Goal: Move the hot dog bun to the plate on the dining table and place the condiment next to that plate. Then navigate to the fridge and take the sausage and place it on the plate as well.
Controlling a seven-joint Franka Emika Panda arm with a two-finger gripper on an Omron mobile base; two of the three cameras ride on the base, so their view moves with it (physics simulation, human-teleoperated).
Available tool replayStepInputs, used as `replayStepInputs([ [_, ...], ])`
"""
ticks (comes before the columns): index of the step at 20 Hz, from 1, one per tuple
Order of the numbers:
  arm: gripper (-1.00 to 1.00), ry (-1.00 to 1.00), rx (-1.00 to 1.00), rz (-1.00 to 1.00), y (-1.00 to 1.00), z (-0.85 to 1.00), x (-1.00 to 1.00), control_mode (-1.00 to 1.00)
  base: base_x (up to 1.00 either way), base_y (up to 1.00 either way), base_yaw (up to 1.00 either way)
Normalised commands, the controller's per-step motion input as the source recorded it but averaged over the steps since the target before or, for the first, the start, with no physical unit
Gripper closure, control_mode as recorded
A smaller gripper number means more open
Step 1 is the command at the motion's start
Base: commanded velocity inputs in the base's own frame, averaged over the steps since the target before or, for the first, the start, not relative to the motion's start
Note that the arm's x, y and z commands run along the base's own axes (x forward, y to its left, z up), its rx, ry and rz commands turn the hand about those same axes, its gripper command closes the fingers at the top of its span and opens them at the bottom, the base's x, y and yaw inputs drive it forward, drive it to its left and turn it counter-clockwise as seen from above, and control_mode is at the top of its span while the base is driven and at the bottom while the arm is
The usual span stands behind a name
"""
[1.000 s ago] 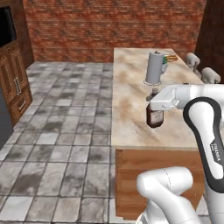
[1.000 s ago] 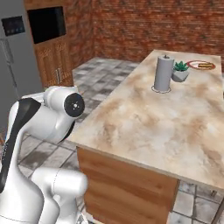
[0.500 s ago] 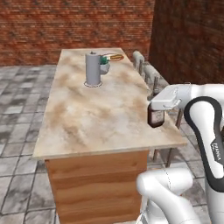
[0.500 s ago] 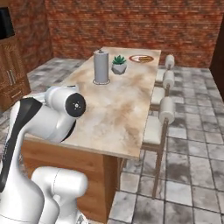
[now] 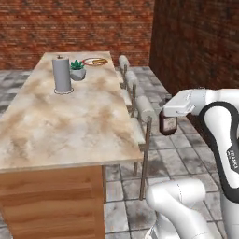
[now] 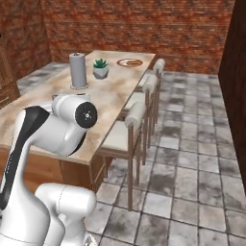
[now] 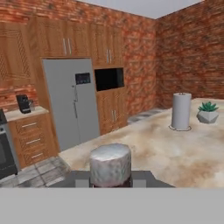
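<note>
The tool point(image 5: 168, 122) is clamped on the condiment point(image 5: 167, 125), the dark bottle hanging upright beneath the white hand, off the side of the dining table point(image 5: 70, 121) and above the tiled floor point(image 5: 186, 140). In the hand view the bottle's pale cap point(image 7: 110, 164) sits right between the fingers, so the grip looks to be high on the neck — a sensible hold for carrying it upright and setting it down on its base without tipping. It is held out over the floor, I judge, because the base is travelling along the stool side and the bottle is kept clear of the surface's edge until the far end is within reach.

Between the bottle and the table stand the cushioned stools point(image 5: 140, 109), lined up along the near edge; they may get in the way of a low approach. Further along the surface a grey paper-towel roll point(image 5: 61, 74) stands upright, with a small potted plant point(image 5: 77, 70) just beside it.

At the far end lies the plate point(image 5: 94, 61), and the hot dog bun point(image 5: 97, 60) appears to rest on it — so that step seems done. The condiment is well apart from the plate, so the placing beside it is not yet done. The fridge point(image 7: 72, 103) stands across the room with its doors shut, for the sausage step to come.
</note>
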Motion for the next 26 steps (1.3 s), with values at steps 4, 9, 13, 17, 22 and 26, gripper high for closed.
replayStepInputs([
  [4, 1.00, 0.00, 0.00, 0.00, 0.00, 0.00, 0.00, 1.00, 0.27, -1.00, 0.29],
  [9, 1.00, 0.00, 0.00, 0.00, 0.00, 0.00, 0.00, 1.00, 0.37, -1.00, 0.36],
  [13, 1.00, 0.00, 0.00, 0.00, 0.00, 0.00, 0.00, 1.00, 0.62, -1.00, 0.37],
  [17, 1.00, 0.00, 0.00, 0.00, 0.00, 0.00, 0.00, 1.00, 0.88, -1.00, 0.34],
  [22, 1.00, 0.00, 0.00, 0.00, 0.00, 0.00, 0.00, 1.00, 0.98, -1.00, 0.31],
  [26, 1.00, 0.00, 0.00, 0.00, 0.00, 0.00, 0.00, 1.00, 1.00, -0.97, 0.34],
])
